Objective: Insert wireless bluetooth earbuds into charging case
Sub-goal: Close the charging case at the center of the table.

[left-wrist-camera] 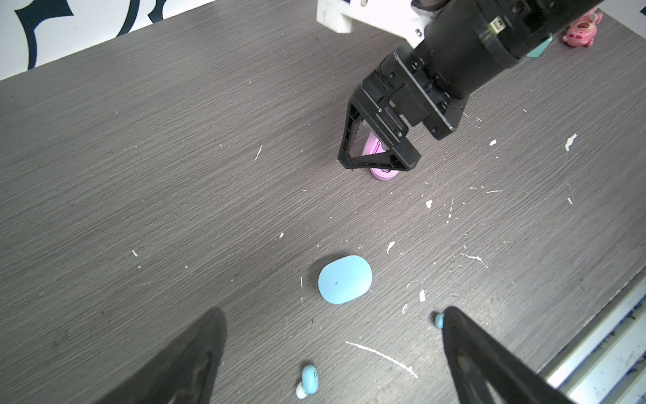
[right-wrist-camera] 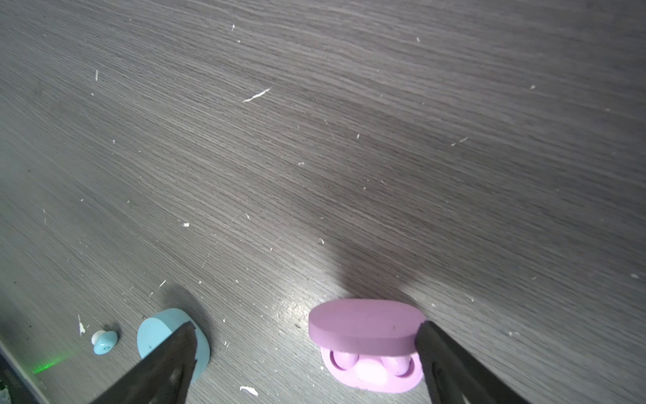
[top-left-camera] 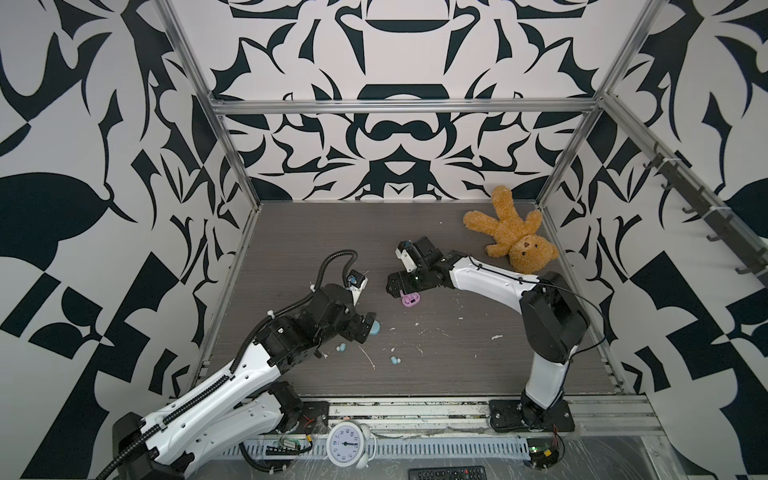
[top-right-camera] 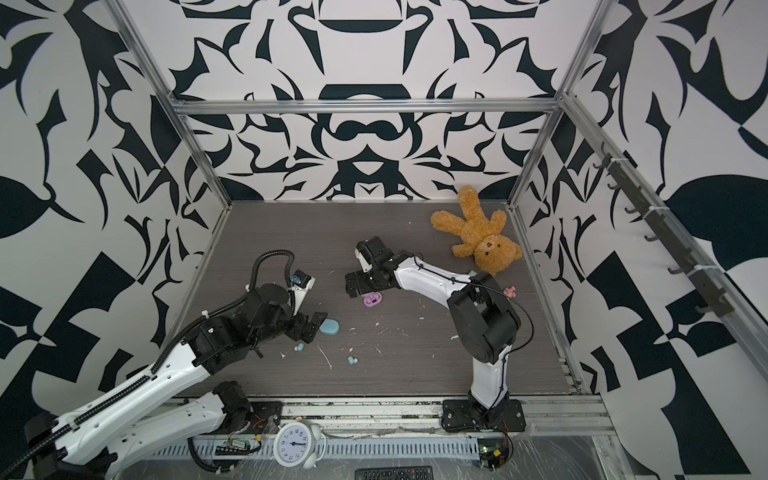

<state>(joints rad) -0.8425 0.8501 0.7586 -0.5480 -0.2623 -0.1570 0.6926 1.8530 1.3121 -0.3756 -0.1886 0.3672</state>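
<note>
Blue earbuds (top-right-camera: pixel 352 360) are lying just arm-base side of the shut blue case (top-right-camera: pixel 329 327), nearest the left gripper (top-right-camera: pixel 313 326), jaws gaping; right gripper (top-right-camera: pixel 352 286) gaping too.

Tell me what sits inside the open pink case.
Two pink earbuds sit in the pink case, side by side. Its raised lid hides the back of the interior.
</note>
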